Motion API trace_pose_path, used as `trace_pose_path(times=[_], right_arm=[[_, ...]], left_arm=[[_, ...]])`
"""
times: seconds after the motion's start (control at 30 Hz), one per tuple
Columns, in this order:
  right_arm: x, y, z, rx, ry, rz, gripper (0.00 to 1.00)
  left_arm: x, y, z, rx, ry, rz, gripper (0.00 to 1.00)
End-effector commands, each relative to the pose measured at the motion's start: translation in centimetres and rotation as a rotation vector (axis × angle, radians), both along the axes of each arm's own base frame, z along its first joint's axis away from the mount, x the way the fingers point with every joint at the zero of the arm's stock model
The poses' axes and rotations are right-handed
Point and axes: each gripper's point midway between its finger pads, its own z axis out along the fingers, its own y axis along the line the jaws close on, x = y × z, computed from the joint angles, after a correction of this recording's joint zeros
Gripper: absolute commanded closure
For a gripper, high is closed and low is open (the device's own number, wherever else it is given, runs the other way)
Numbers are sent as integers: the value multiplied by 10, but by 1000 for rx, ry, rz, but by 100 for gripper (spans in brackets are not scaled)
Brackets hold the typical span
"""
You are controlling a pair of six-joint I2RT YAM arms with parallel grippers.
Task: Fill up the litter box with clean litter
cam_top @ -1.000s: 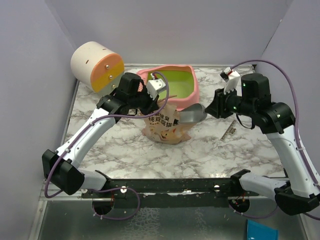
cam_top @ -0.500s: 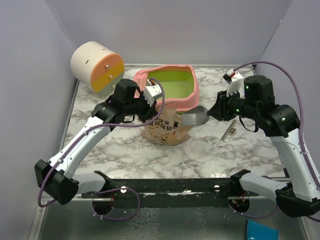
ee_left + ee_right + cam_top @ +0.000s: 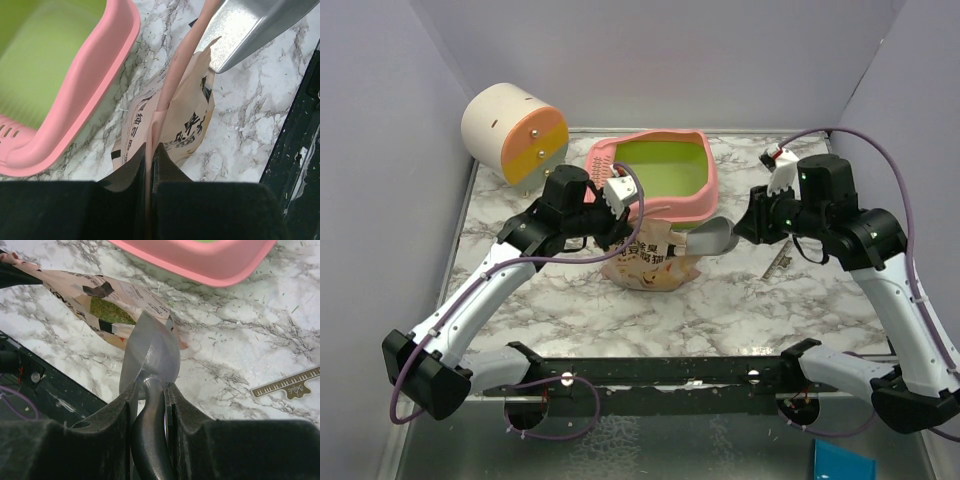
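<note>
Left gripper (image 3: 149, 150): clamped on pouch (image 3: 182, 117) top edge, lifting its mouth
Right gripper (image 3: 150, 390): grasping scoop (image 3: 150, 350) handle
Litter (image 3: 111, 311): inside pouch, just beside scoop tip, off to its left
Box (image 3: 712, 180): behind pouch, basin looks bare
Nearer arm: right

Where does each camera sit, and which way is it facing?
Top external: high behind the robot, looking down at the table; both arms show.
Left wrist: on the left gripper, looking along its shut fingers at the pouch edge they pinch.
Right wrist: on the right gripper, looking along its fingers, clamped on the scoop handle.
Shared: both wrist views show pouch, scoop and litter box rim.
</note>
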Motion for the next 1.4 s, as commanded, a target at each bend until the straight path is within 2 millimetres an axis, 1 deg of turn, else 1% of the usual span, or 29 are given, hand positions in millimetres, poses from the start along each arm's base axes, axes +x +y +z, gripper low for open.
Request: trace_pose_path(times=[0.0,0.07,0.2,0.3,0.47,0.7,0.83,0.97,1.1,1.17,1.37], right_arm=[[5,5,7,25,-45,9,99],[7,3,12,22,-58,0,99],[9,0,29,23,-94,-18,99],[12,1,33,23,-99,-13,99],[17,5,25,20,-90,-3,99],[12,8,17,21,-73,25,99],[3,6,17,19,-65,40,99],[-6,5,11,11,-41,65,99],[-13,4,7,20,-25,75,99],[-17,5,6,26,-19,87,99],[-24,12,-6,37,25,131,99]], left_arm=[[-3,-14,46,-133,-116,-53,100],[-5,-14,45,-134,-113,-55,100],[-8,-15,40,-138,-98,-56,100],[-13,-17,34,-141,-88,-68,100],[-20,-20,31,-152,-90,-84,100],[-25,-27,37,-183,-99,-108,100],[-25,-31,34,-175,-92,-113,100],[-28,-38,37,-188,-93,-128,100],[-27,-43,37,-187,-97,-126,100],[-26,-46,38,-188,-96,-128,100],[-26,-53,41,-186,-105,-141,100]])
